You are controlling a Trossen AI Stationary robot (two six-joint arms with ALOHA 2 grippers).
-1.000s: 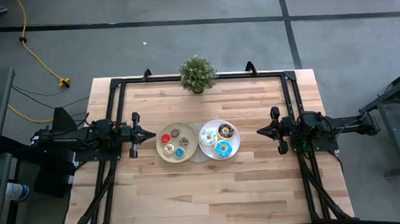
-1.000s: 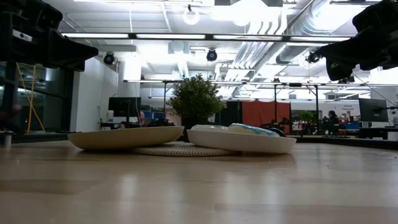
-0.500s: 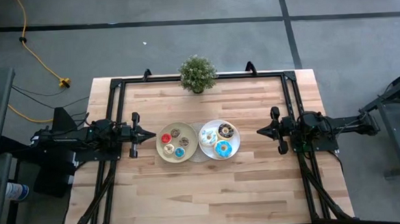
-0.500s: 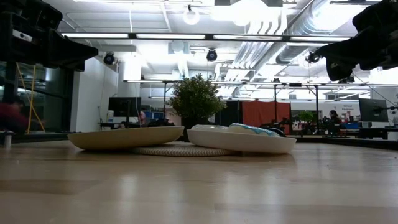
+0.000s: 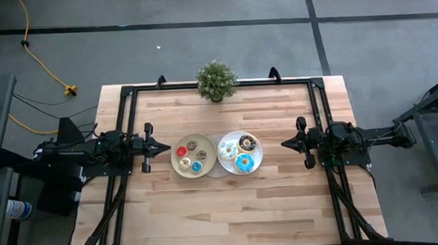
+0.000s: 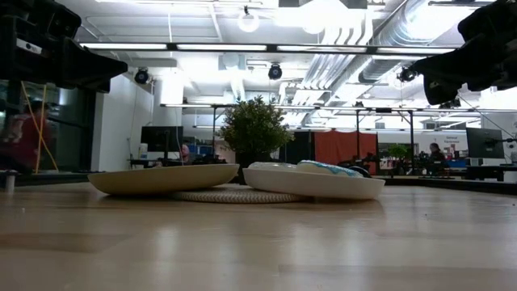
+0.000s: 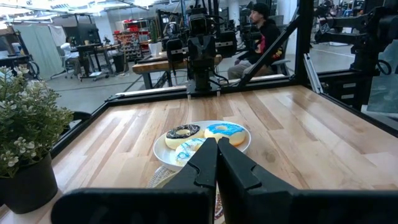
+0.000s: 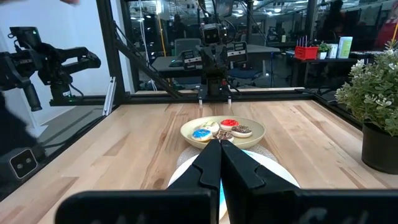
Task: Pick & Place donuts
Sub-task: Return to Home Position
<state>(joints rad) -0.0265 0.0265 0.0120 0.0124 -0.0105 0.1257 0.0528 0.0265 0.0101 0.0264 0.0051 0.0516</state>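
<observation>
Several small donuts lie on the beige plate (image 5: 194,156): a red one (image 5: 182,151), a blue one (image 5: 197,166), a brown one (image 5: 202,154). Three larger donuts lie on the white plate (image 5: 240,153): blue (image 5: 244,163), dark brown (image 5: 247,143), white with sprinkles (image 5: 228,148). My left gripper (image 5: 166,147) is shut and empty, held above the table left of the beige plate. My right gripper (image 5: 285,143) is shut and empty, right of the white plate. The white plate shows clearly in the left wrist view (image 7: 202,140), and both plates show in the right wrist view (image 8: 222,132).
A potted plant (image 5: 216,80) stands at the table's far edge, behind the plates. A woven mat (image 6: 234,195) lies under the two plates. A black frame (image 5: 217,86) runs along the far, left and right sides. A seated person (image 7: 261,34) shows beyond the table.
</observation>
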